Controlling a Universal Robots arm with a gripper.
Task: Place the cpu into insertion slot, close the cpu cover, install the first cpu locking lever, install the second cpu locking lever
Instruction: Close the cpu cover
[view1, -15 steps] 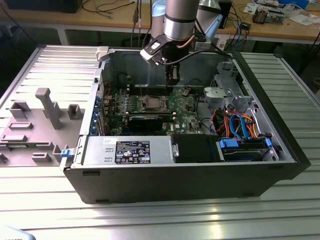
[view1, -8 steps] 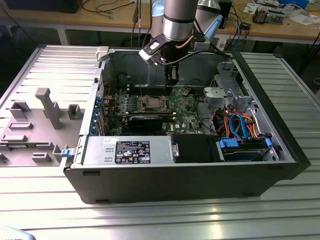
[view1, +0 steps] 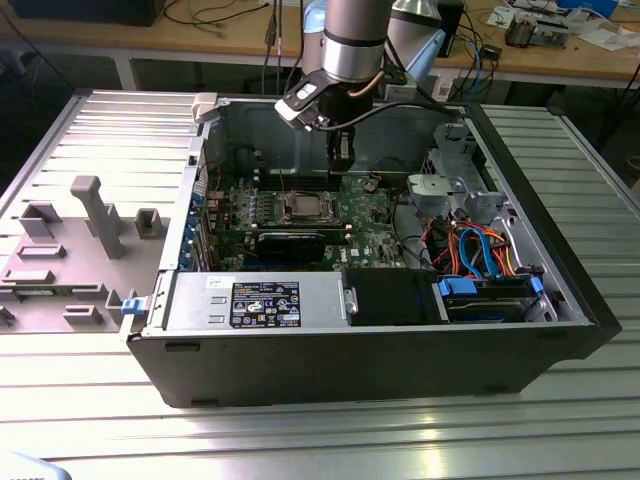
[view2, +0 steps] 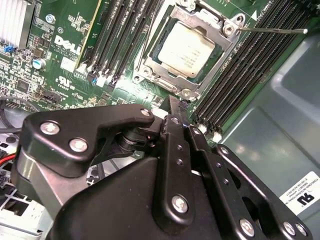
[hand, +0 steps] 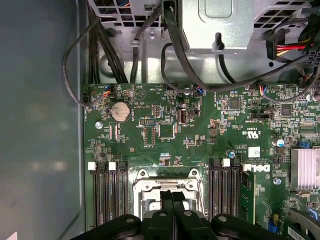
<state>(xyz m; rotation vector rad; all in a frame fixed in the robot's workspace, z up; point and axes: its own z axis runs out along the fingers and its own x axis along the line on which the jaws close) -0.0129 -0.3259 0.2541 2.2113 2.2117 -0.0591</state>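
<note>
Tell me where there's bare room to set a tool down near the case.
Bare: the ribbed table between the case and the exterior camera, and the grey panel beside the memory slots. Crowded: the cable bundle inside the case.

Soft overhead light sheens the ribbed grey metal worktop (view1: 300, 440) at the exterior view's six o'clock and the flat silver-grey cpu (view2: 187, 47), leaving the open black computer case (view1: 400, 350) dim inside.

We see a dull silver-grey cpu (view2: 187, 49) framed by the brighter silver cpu cover (view2: 205, 17), on a green circuit board (hand: 165, 145). Its black memory slots (hand: 107, 195) are tipped white. The gripper (hand: 172, 196) is matte black, and the cables (view1: 480, 242) are blue and orange.
</note>
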